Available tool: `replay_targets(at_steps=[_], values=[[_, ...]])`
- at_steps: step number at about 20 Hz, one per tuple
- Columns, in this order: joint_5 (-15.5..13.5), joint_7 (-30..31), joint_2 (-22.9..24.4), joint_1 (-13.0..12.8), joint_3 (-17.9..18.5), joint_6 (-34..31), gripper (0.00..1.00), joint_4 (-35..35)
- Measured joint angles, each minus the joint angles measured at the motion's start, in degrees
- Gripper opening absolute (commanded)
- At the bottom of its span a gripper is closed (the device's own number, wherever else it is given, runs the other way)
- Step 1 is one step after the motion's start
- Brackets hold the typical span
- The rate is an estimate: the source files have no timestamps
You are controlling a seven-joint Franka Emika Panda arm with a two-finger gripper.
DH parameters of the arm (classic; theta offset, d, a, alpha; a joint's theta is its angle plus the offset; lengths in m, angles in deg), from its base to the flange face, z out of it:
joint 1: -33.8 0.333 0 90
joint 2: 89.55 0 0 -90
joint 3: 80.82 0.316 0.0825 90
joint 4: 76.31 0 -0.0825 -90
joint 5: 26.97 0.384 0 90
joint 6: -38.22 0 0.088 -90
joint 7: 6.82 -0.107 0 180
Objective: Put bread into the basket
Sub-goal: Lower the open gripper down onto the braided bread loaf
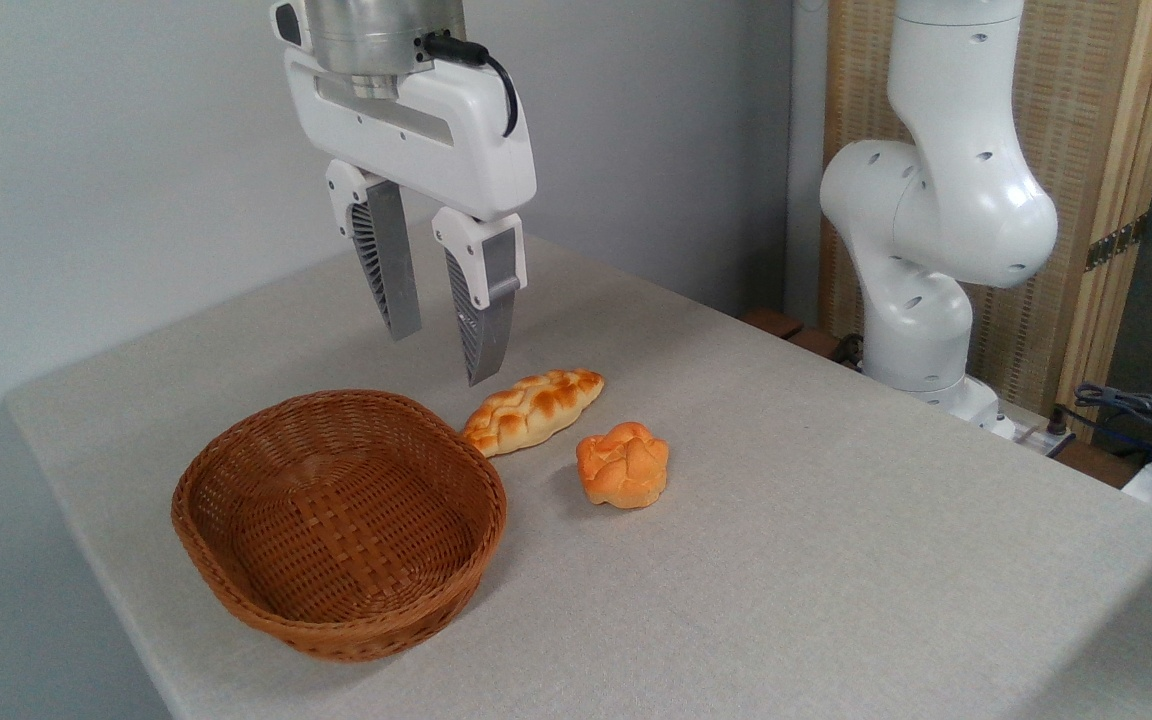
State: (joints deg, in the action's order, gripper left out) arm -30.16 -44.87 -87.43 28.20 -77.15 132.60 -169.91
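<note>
1. The gripper (442, 352) hangs above the table (836, 560) with its two ribbed fingers (386, 260) pointing down. The fingers stand spread, with a clear gap between them. Nothing is held, and neither fingertip touches anything.

2. The right-hand fingertip ends just above and to the left of the near end of the bread (533, 410). From this single view it cannot be told how high the tip sits over the table surface.

3. The bread lies flat on the table, just right of the basket (339, 520), near its upper right rim. Its lower left pointed end lies at the rim or just beside it; contact cannot be confirmed. It is outside the basket.

4. The long axis of the bread runs diagonally, from lower left near the basket up to the right. One pointed end faces the basket, the other faces away toward the back of the table. The braided, toasted side faces up.

5. The basket sits on the left part of the table, upright, with its checker-weave bottom in view. It holds nothing.

6. A small round knotted bun (623, 465) rests on the table, just below and right of the bread and apart from it.

7. The robot arm base (921, 270) stands at the right rear corner of the table.

8. No brand, label or readable writing appears on the gripper, arm, basket or bread.
</note>
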Motion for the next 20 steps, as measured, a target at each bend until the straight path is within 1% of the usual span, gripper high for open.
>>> replay_targets(at_steps=[10, 13, 16, 20], values=[[0.00, -0.05, -0.03, 0.00, -0.21, -0.72, 1.00, -0.05], [-0.03, -0.14, 0.39, -0.16, -0.46, -0.83, 1.00, -1.19], [-0.09, -0.30, 2.86, -1.46, -0.81, -0.37, 1.00, -5.49], [-0.14, -0.32, 8.34, -4.13, -1.06, 2.60, 1.00, -14.99]])
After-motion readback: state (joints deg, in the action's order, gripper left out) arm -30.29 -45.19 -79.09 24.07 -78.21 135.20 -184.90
